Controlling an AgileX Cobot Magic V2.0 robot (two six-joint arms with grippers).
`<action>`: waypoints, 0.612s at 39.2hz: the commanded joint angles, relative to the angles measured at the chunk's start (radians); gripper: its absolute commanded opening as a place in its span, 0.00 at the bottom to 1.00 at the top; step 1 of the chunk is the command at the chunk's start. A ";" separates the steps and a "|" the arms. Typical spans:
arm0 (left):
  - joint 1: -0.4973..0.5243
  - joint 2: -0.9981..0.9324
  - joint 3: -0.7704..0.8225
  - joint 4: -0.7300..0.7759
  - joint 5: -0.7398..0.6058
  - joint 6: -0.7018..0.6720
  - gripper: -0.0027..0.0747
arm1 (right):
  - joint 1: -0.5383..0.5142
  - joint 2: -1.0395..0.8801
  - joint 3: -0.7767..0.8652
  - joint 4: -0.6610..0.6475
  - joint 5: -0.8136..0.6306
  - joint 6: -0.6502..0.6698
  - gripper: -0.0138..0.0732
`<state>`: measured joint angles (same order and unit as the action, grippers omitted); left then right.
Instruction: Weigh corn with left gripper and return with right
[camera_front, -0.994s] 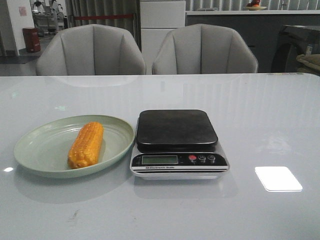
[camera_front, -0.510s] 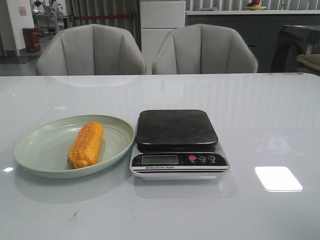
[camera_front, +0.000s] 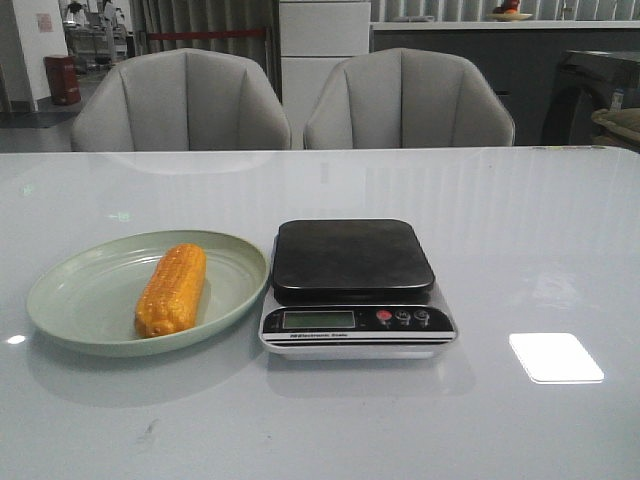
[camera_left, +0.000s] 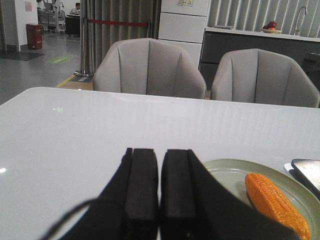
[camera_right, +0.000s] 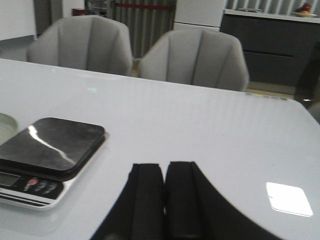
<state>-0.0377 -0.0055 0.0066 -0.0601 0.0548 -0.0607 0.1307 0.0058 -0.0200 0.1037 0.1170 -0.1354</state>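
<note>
scale (camera_front: 357, 290) front label too small, nothing legible

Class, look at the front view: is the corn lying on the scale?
No, the corn lies on the green plate, beside the scale.

The glossy pale grey desk (camera_front: 520, 240) carries a round pale green plate (camera_front: 80, 290) on the left side and, just beside it, a silver electronic scale with a black square platform (camera_front: 355, 285).

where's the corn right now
In the front view, the corn lies on the green plate, left of the scale; neither claw touches it.
</note>
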 joint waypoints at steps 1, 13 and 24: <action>0.001 -0.021 0.032 -0.005 -0.084 -0.006 0.18 | -0.061 0.003 0.008 -0.012 -0.117 -0.005 0.32; 0.001 -0.021 0.032 -0.005 -0.084 -0.006 0.18 | -0.072 -0.034 0.057 -0.012 -0.164 -0.005 0.32; 0.001 -0.021 0.032 -0.005 -0.084 -0.006 0.18 | -0.072 -0.034 0.057 -0.012 -0.164 -0.005 0.32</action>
<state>-0.0377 -0.0055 0.0066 -0.0601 0.0548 -0.0607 0.0643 -0.0092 0.0264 0.1030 0.0402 -0.1354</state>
